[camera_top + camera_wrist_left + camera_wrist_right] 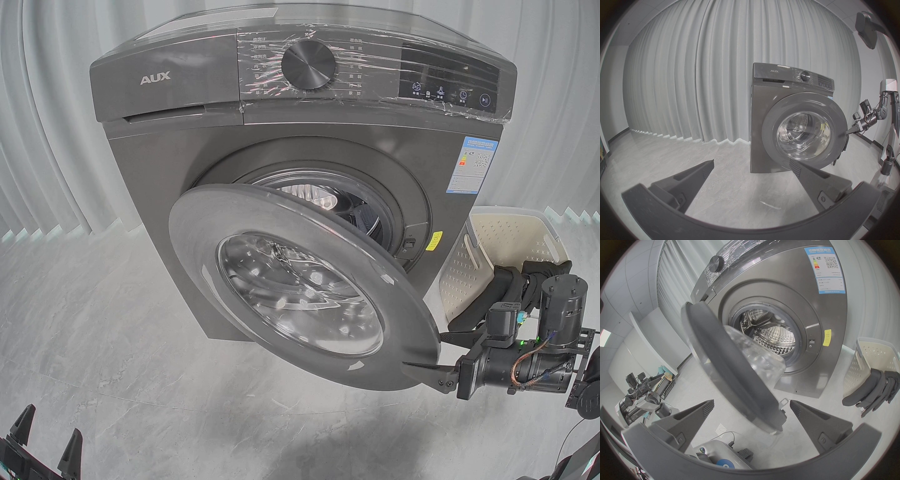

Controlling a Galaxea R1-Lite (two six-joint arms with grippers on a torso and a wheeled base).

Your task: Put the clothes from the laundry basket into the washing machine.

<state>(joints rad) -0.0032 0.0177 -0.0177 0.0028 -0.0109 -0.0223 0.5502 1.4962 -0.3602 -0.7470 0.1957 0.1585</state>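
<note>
Right end effector (424, 350) astride door (201, 232) rim

Matt grey metal washing machine (162, 162) w/ glossy glass door (300, 294); perf. plastic basket (512, 237); dark cloth clothes (503, 284).

A test lab: curtain (693, 78) walls, grey floor (94, 350), other robot gear (640, 396).
</note>
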